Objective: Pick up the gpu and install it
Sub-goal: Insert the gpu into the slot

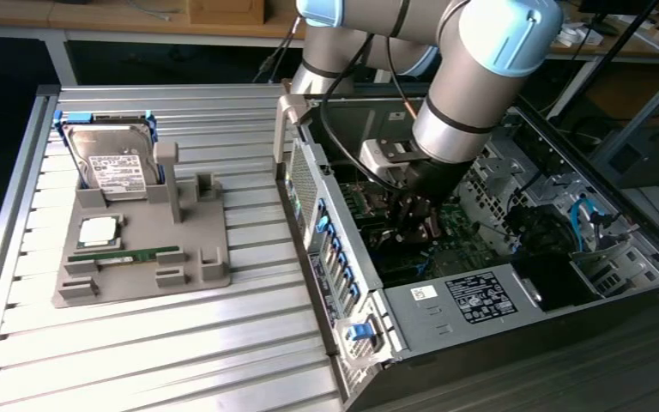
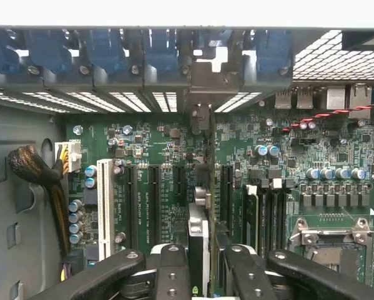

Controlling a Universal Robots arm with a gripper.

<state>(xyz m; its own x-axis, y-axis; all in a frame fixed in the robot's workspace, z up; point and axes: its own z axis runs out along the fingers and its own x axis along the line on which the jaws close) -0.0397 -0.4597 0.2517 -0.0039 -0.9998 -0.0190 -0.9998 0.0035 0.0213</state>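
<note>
Wrist view: gripper (image 2: 202, 262) fingers clamped on the gpu (image 2: 202, 206), card held edge-on, standing upright over the green motherboard (image 2: 174, 156) between the dark expansion slots (image 2: 154, 200). Its metal end bracket (image 2: 202, 119) sits against the case's rear slot openings (image 2: 130, 100). Can't tell if the card edge is seated in a slot. White slot (image 2: 104, 200) and a cable bundle (image 2: 34, 165) off to one side, empty CPU socket (image 2: 327, 237) to the other.

Exterior view: arm (image 1: 479, 86) reaches down into the open PC case (image 1: 444, 300), gripper (image 1: 412, 219) low inside, close to the board. On the exterior view's left, well apart from the case, a grey fixture tray (image 1: 135, 275) on the slatted table (image 1: 192, 343) holds a hard drive (image 1: 117, 167) standing upright, a CPU (image 1: 99, 230) lying flat and a green memory stick (image 1: 123, 255).
</note>
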